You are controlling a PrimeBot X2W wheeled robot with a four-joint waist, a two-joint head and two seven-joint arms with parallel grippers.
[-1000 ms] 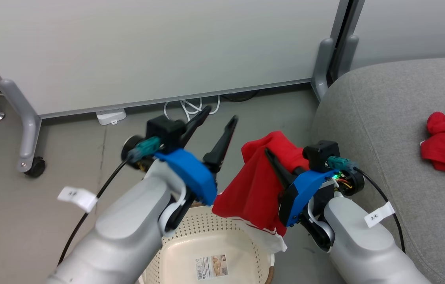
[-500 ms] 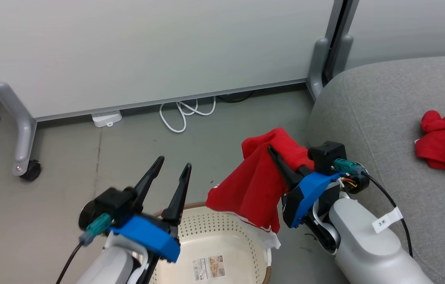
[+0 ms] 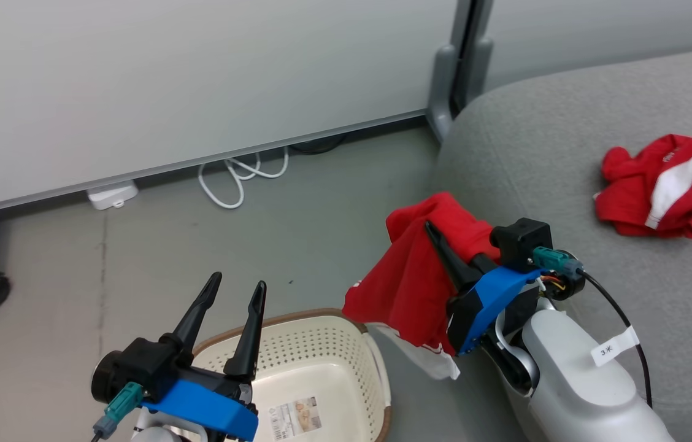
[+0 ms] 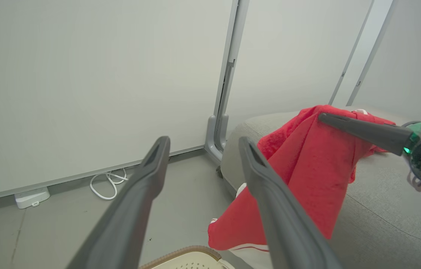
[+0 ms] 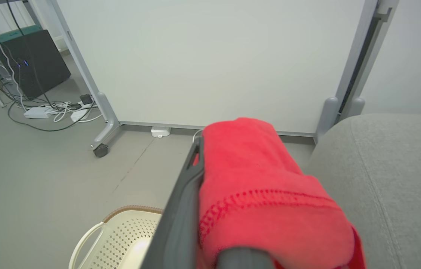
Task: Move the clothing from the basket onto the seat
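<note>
While I watch through the head camera, the right gripper is clamped on a red garment. The cloth is draped over its dark fingers and hangs down from them. This garment is out of the basket. It hangs above the grey floor, between the basket and the seat, and its white lower edge is near the right rim of the basket. I cannot tell if it touches the rim. The cream basket stands on the floor, and a paper label lies on its bottom. The left gripper has its two fingers apart and holds nothing; in the head view it is at the left side of the basket. A second red garment, with a white stripe, lies crumpled on the grey seat, well apart from the right gripper. Behind everything stands a pale partition panel, and a white cable lies on the floor at its foot.
</note>
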